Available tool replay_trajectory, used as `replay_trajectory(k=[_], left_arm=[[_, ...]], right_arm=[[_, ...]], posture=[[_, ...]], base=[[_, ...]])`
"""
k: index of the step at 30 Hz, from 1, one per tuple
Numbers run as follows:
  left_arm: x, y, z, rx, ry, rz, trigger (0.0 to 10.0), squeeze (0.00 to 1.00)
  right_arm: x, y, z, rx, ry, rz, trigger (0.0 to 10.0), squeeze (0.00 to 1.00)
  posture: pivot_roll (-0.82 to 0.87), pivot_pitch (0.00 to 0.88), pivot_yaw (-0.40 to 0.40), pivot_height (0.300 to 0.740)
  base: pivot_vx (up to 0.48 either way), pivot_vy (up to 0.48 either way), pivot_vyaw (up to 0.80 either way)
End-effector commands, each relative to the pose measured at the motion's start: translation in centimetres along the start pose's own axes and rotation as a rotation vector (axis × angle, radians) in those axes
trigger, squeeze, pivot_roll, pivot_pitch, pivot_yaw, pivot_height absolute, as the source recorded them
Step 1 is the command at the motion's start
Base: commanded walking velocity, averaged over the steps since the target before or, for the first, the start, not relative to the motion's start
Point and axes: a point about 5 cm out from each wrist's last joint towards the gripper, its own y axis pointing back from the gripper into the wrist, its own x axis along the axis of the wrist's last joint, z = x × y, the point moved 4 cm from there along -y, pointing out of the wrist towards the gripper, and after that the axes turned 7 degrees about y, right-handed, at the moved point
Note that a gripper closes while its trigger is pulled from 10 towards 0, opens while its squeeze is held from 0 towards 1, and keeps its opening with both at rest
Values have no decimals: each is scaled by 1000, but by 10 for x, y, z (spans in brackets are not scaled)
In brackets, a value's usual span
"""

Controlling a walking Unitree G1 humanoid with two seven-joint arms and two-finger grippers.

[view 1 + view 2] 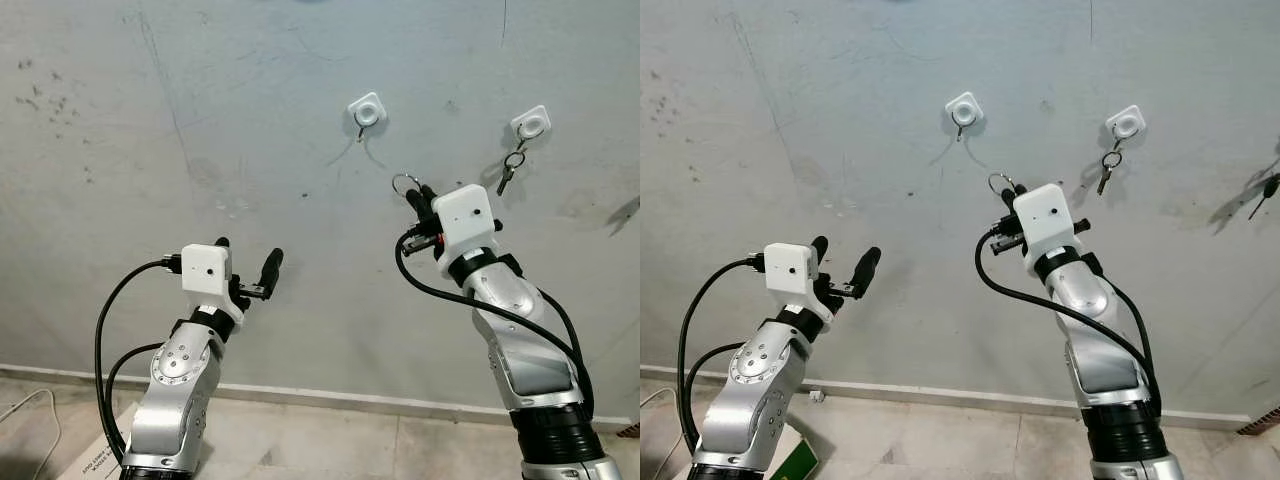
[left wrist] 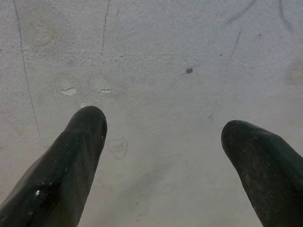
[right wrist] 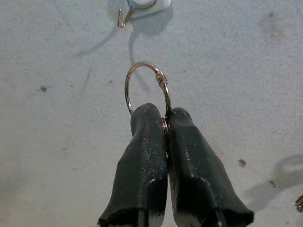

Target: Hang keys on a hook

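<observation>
Just below the empty hook (image 3: 127, 15), the key ring (image 3: 147, 90) is pinched by its lower edge in the right gripper (image 3: 165, 124); light, stiff, probably slippery. The left gripper (image 2: 163, 142) is held open.

My right gripper (image 3: 164, 124) pinches a silver key ring (image 3: 147, 90) upright, just below an empty white hook (image 1: 367, 112) on the grey wall (image 1: 200, 120).

Before us: grey wall (image 1: 250, 120), scuffed and cracked, bearing two white hooks. Left hook (image 1: 367, 111), nothing hung. Right hook (image 1: 530, 124), keys (image 1: 509, 172) hanging. Below, tiled floor (image 1: 330, 440) carrying a white cable (image 1: 25, 408), far left.
</observation>
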Motion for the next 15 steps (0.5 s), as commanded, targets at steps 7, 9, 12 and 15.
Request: replay_trajectory(k=[7,9,12,15], left_arm=[[6,3,10,-44,-57,24,10000,0],[9,8,16,-82,-80,33,10000,0],[10,10,19,-94,-86,33,10000,0],[10,15,18,-91,-93,29,10000,0]], right_arm=[[30,-22,-10,27,-78,116,10000,0],[39,-32,-16,62,-122,146,10000,0],[41,-34,-18,76,-136,155,10000,0],[50,-45,-26,133,-170,180,10000,0]], posture=[[-8,0,-2,740],[19,0,-10,740],[27,0,-12,740],[54,0,-23,740]], base=[[0,0,0],[0,0,0],[0,0,0],[0,0,0]])
